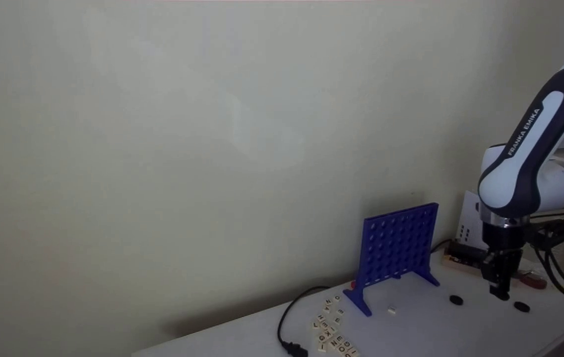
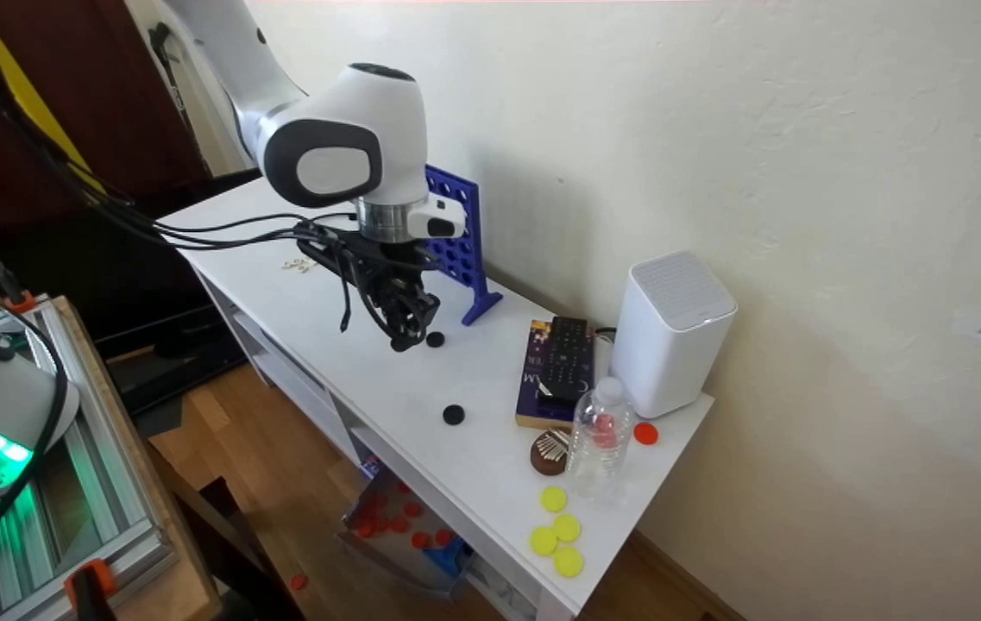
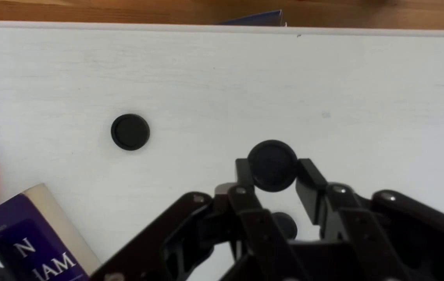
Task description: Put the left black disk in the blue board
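Aloft, gripper (image 3: 275, 171) downward around disk (image 3: 272, 164).

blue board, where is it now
In an exterior view, the blue board stands right of centre, near the wall, with letter tiles at its lower left.

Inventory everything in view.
Blue board: 1, blue, on table
Black disks: 3, black, table (2), pincer (1)
Yellow disks: 4, yellow, table end
Red disks: several, red, table, bin, floor
Letter tiles: many, cream, near board
Cables: several, black, table, arm
Book: 1, purple, under remote
Remote: 1, black, on book
Box: 1, white, by wall
Bottle: 1, clear, near box
Kalimba: 1, brown, near bottle
Pincer: 1, black, above table
Arm: 1, white-black, over table
Base: 1, white, beside table
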Controlling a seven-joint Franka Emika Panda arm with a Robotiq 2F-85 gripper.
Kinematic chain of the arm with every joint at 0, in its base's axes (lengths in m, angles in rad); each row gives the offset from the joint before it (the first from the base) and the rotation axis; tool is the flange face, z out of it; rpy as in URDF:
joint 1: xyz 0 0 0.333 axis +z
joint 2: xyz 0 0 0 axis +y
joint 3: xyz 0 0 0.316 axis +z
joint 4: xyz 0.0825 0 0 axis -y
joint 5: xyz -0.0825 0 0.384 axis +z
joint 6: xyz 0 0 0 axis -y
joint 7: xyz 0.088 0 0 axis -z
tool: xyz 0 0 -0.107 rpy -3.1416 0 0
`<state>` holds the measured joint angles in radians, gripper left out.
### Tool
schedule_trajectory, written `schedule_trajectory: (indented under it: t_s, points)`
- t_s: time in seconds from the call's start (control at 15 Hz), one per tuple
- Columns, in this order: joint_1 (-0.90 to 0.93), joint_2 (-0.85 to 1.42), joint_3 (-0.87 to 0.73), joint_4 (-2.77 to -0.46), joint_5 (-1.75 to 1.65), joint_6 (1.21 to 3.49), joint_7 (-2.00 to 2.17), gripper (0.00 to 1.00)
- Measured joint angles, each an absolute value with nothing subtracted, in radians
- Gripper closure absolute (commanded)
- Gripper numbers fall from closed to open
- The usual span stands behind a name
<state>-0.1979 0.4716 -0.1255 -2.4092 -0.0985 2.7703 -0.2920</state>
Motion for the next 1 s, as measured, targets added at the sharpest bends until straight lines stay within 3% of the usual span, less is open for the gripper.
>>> schedule_trajectory:
  t_s: [0.47, 1.0]
  points:
    - [-0.318, 0.271, -0.033, -2.633, -0.079, 3.103, -0.363, 0.91]
    - [-0.740, 0.194, 0.418, -2.744, -0.123, 3.373, -0.353, 0.91]
